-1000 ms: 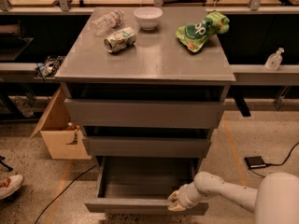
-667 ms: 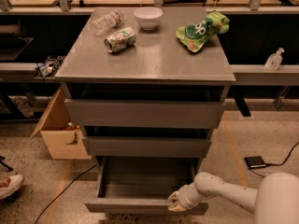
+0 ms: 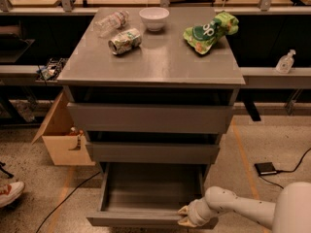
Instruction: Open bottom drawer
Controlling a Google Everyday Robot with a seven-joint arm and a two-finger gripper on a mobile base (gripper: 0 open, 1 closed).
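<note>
1. Grey three-drawer metal cabinet [image 3: 153,130], centre of frame. Its flat grey worktop [image 3: 155,67] carries four loose items, listed below.
2. White robot arm [image 3: 238,205], lower right corner, reaching left to the cabinet's base.
3. Tallest grey drawer front [image 3: 150,118], uppermost; mid-sized grey drawer front [image 3: 153,152] beneath it. A dark gap shows above each.
4. Plain grey handle-less bottom drawer [image 3: 146,193], lower centre, pulled out toward the camera; its grey floor and side walls are in view.
5. Open tan cardboard box [image 3: 63,142], on the floor at the cabinet's left; its contents are too dim to name.
6. Green crinkled snack bag [image 3: 210,31], worktop, upper right.
7. White round bowl [image 3: 154,18], worktop, back centre; nothing can be made out inside it.
8. Clear plastic bottle [image 3: 111,23], lying on its side left of the bowl.
9. Crushed drink can [image 3: 125,41], on its side just in front of the bottle.
10. Cream-tipped end effector [image 3: 187,216], at the right end of the bottom drawer's front panel, touching it; apart or clamped cannot be told.
</note>
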